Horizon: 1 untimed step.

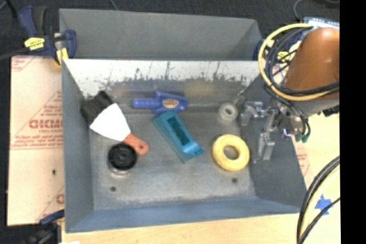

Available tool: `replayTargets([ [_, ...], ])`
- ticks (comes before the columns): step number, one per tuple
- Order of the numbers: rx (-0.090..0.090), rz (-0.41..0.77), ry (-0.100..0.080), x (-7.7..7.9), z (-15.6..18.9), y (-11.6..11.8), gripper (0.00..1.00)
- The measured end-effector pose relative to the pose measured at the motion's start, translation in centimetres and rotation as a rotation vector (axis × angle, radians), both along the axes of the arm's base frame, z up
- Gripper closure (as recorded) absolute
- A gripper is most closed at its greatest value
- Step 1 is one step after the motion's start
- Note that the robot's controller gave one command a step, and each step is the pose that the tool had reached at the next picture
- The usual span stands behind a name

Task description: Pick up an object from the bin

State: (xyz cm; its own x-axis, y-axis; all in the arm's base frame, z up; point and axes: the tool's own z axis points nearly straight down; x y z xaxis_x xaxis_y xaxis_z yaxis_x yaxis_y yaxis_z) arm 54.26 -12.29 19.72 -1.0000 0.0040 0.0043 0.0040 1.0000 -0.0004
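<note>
Your tool (pixel 264 133) hangs at the right side of the grey bin (pixel 171 203), low over its floor. You cannot tell how far open it is, and nothing is seen in it. The yellow tape roll (pixel 231 152) lies flat just beside the tool, toward the view's left. The small grey ring (pixel 228 112) lies near, higher in the view. The roll is round and has no long axis, so I judge a short sideways shift is enough.
</note>
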Motion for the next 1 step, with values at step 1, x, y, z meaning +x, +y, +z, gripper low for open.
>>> replayTargets([
  [1, -0.001, 0.003, -0.008, 0.16, 0.45, 0.04, 0.00],
])
